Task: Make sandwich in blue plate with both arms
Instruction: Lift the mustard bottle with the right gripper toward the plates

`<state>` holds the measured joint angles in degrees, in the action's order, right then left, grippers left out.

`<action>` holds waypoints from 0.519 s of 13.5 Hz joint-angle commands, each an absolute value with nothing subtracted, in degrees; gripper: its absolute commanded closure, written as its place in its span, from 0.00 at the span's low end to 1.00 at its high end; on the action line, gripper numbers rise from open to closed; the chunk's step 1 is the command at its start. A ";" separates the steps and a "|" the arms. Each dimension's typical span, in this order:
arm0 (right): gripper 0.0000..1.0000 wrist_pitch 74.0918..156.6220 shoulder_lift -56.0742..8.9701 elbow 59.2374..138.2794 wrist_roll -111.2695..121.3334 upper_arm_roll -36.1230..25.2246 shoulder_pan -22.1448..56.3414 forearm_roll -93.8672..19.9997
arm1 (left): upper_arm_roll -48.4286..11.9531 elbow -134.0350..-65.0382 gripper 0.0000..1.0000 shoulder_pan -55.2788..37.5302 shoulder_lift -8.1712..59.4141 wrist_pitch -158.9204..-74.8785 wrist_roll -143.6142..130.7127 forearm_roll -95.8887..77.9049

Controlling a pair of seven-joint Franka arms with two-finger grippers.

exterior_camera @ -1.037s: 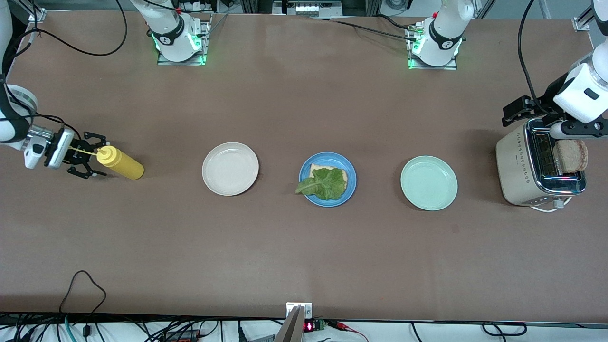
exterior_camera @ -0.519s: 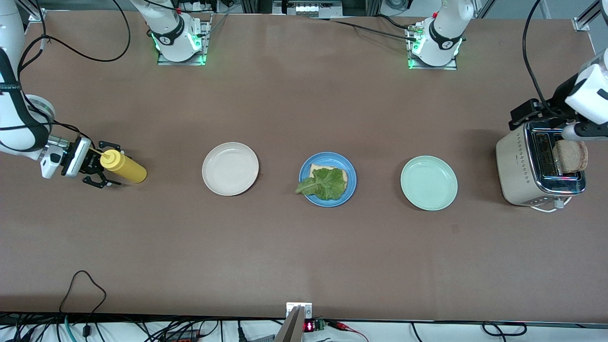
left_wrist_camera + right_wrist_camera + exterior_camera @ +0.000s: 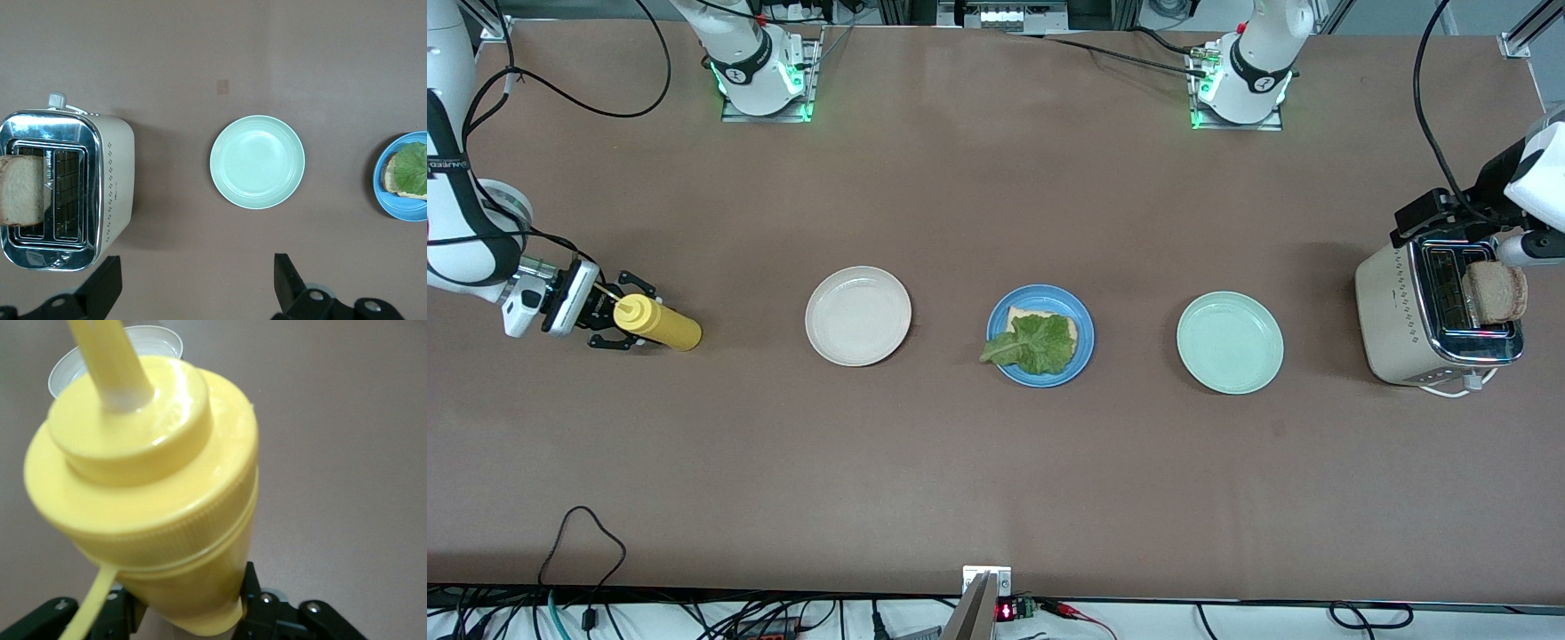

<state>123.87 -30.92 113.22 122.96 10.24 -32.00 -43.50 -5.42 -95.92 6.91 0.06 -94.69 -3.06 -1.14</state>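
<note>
Plain brown tabletop (image 3: 996, 462), evenly lit, with a mess of black cables (image 3: 587, 569) hanging off the edge nearest the front camera.

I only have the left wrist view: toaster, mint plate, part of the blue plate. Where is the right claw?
Observer: The right claw is around the lower body of a yellow squeeze bottle standing toward the right arm's end of the table.
Operator: Anything between that bottle and the blue plate?
Observer: A cream-white plate with nothing on it.
Operator: How does the lettuce sit?
Observer: The lettuce overhangs the blue plate rim toward the right arm's end.
</note>
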 commanded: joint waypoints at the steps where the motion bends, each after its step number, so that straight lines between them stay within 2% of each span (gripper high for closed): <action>1: 1.00 125.07 -28.84 113.03 119.19 10.55 -30.24 -44.47 | -5.98 -95.89 0.00 7.56 0.62 -95.45 -1.93 -2.37; 7: 1.00 126.56 -18.21 113.12 102.60 10.46 -22.34 -37.02 | -5.89 -95.89 0.00 7.65 0.53 -95.27 -2.02 -2.46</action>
<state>126.07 -23.31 111.66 108.68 10.56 -24.79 -39.65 -5.52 -95.92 6.93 0.68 -94.99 -3.06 -1.20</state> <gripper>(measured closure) 0.498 0.000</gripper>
